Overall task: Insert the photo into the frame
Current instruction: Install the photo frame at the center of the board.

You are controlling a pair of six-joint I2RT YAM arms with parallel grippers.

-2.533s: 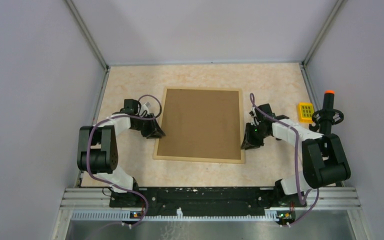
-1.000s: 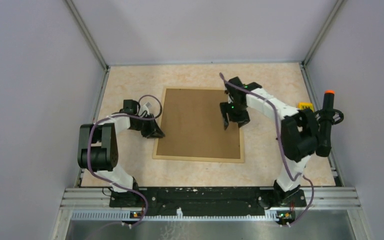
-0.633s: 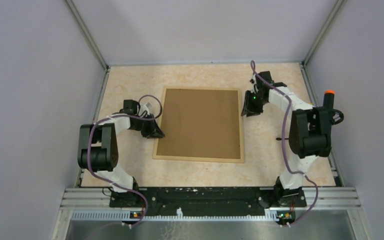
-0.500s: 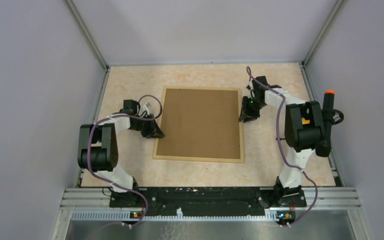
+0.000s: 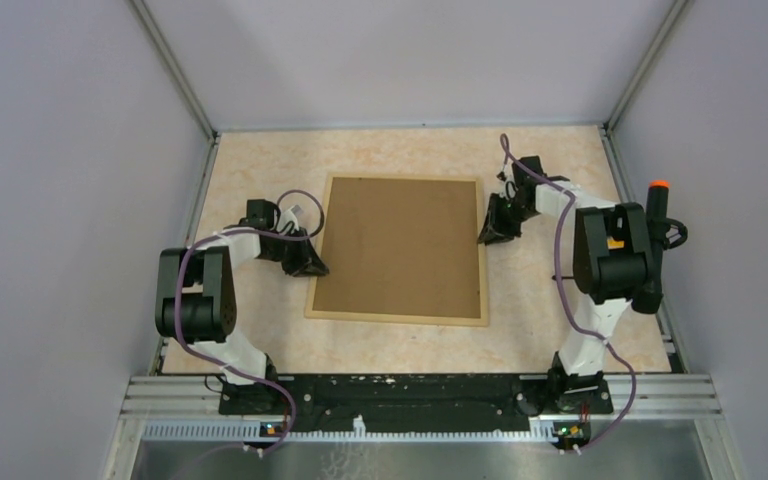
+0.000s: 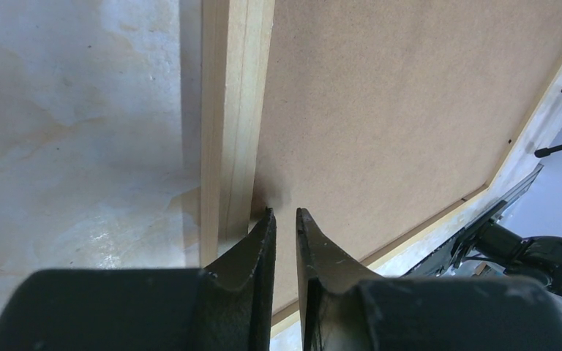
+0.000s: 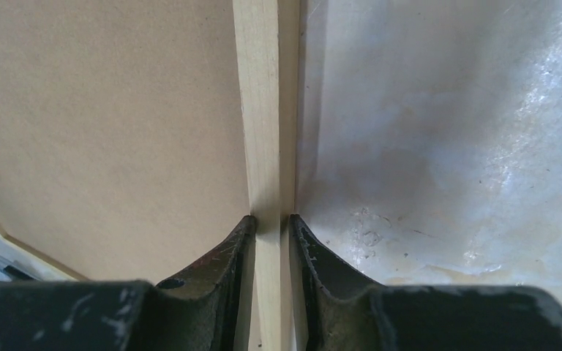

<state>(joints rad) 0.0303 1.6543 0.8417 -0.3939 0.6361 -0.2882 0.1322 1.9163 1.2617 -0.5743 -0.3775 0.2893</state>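
Note:
The frame (image 5: 400, 318), thin light wood, lies flat mid-table with a plain brown backing board (image 5: 400, 245) filling it. The photo is hidden. My left gripper (image 5: 310, 265) rests at the frame's left rail. In the left wrist view its jaws (image 6: 283, 213) stand almost together over the board (image 6: 395, 110), just inside the moulding (image 6: 234, 110), and the thin slit between them shows board, another rail and a bit of table. My right gripper (image 5: 487, 232) sits on the upper right rail. In the right wrist view it (image 7: 271, 219) is shut on the moulding (image 7: 263, 110), one finger on each side.
A yellow block (image 5: 612, 241) shows partly behind the right arm. A black tool with an orange tip (image 5: 657, 187) stands near the right wall. Enclosure walls ring the table on three sides.
The right arm swung from over the board's upper right to the frame's right rail, and its jaws closed on the moulding. The left arm has stayed put.

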